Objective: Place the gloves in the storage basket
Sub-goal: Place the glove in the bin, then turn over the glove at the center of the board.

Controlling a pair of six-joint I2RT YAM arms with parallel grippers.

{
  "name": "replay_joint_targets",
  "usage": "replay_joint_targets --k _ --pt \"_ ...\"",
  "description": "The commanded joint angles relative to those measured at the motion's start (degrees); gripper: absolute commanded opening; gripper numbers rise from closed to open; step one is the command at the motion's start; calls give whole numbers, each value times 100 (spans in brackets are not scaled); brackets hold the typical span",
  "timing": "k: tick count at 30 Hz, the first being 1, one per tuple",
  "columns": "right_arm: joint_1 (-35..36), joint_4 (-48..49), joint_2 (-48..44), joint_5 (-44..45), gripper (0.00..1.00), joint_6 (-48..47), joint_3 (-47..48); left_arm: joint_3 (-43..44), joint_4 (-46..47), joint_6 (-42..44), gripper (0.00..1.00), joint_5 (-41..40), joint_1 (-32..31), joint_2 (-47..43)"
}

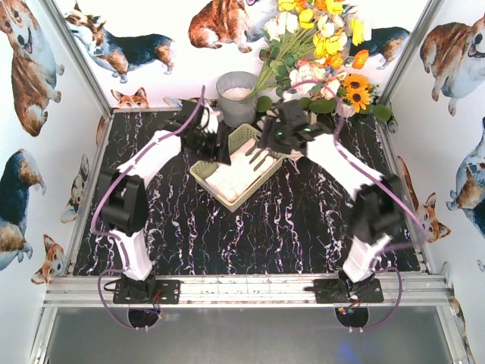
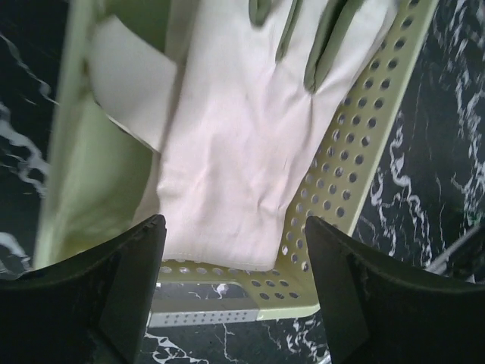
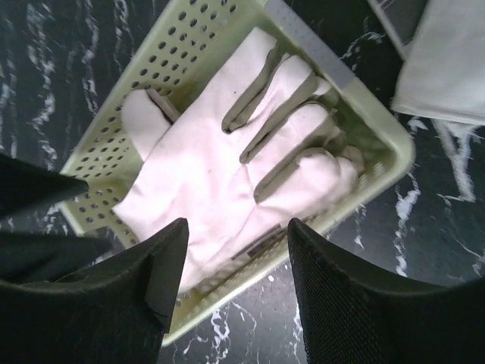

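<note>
The pale yellow-green storage basket (image 1: 212,189) sits at the middle back of the table. An off-white glove (image 1: 241,171) lies flat inside it, fingers toward the back right. In the left wrist view the glove (image 2: 227,152) rests on the perforated basket wall (image 2: 356,152). My left gripper (image 2: 235,250) hovers open over its cuff and holds nothing. In the right wrist view the glove (image 3: 220,174) fills the basket (image 3: 318,53). My right gripper (image 3: 236,243) is open above the basket's rim and is empty. Both grippers (image 1: 222,155) (image 1: 267,148) hang over the basket.
A grey metal bucket (image 1: 237,97) stands just behind the basket. A bouquet of yellow and white flowers (image 1: 318,45) leans over the back right. A flat white piece (image 3: 443,68) lies on the table beyond the basket's corner. Metal frame rails border the black marbled table (image 1: 250,243).
</note>
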Motion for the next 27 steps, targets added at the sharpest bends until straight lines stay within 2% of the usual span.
replay_joint_targets --k 1,7,14,21,27 --pt "-289 544 -1136 107 57 183 -743 351 150 -124 71 -880 -3 -539" --pt "-1017 815 -1777 -44 61 312 -1992 228 147 -286 76 -1959 100 -1185" --pt "-1967 1931 -1618 -627 63 843 -3008 -396 235 -477 77 -2388 267 -1891" --pt "-2636 3041 -794 -1318 63 1454 -3043 -862 139 -632 78 -2613 327 -2338" --pt "-2725 3148 0 -1384 63 1528 -2531 -904 25 -640 78 -2716 375 -2417"
